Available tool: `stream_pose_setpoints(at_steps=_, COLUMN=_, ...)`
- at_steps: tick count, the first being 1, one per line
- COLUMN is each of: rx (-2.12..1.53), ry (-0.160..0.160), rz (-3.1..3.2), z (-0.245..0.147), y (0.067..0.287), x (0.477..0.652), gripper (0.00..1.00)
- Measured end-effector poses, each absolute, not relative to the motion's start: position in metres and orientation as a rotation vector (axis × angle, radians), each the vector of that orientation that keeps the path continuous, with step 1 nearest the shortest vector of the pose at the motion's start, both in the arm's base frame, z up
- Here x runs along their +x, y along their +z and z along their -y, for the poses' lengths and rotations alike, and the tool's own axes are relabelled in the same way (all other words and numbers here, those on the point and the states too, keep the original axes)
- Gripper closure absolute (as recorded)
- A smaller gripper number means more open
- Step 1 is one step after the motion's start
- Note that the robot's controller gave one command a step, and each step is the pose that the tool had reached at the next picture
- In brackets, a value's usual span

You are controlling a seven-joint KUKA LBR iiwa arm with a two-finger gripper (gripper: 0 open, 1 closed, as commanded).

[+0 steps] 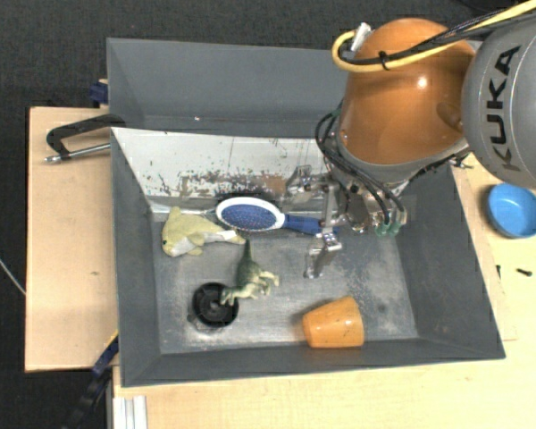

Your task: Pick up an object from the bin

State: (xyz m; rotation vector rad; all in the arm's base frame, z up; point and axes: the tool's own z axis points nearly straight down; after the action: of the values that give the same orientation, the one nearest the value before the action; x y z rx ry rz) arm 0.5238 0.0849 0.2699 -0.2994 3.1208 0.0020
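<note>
Right of centre in the bin [429, 275], the gripper [319, 259] hangs low over the floor beneath the arm's glossy orange cover [402, 92]. Whether it is spread or pressed together cannot be told from this angle, and nothing can be seen pinched in it.

The nearest thing is the brush [248, 214], just left of the gripper and slightly higher in the frame. Its long axis runs nearly level across the frame: the oval blue head with a white rim points left, and the slim blue handle reaches right until its end meets the gripper's body. A grasp here would probably close across the handle's narrow width. It looks like hard, smooth plastic, so it could slide or pivot about the heavier head.

Other things lie apart:
- A pale yellow plush [186, 233], soft and lumpy, touches the brush head at the left.
- A small green dinosaur [250, 280], spiky and thin-limbed, sits below the brush.
- A black round disc [213, 304] lies just beside the dinosaur at lower left.
- An orange cup [333, 323] lies on its side, below the gripper and clear of it.
</note>
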Motion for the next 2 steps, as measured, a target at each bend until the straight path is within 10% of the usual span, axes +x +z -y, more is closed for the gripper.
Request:
stream_pose_setpoints(at_steps=1, rx=-0.438, ry=0.003, rz=-3.11, z=-0.102, y=0.1064, x=0.5206, gripper=0.0)
stream_pose_setpoints(at_steps=2, rx=-0.437, ry=0.003, rz=-3.103, z=-0.1018, y=0.1116, x=0.5226, gripper=1.0)
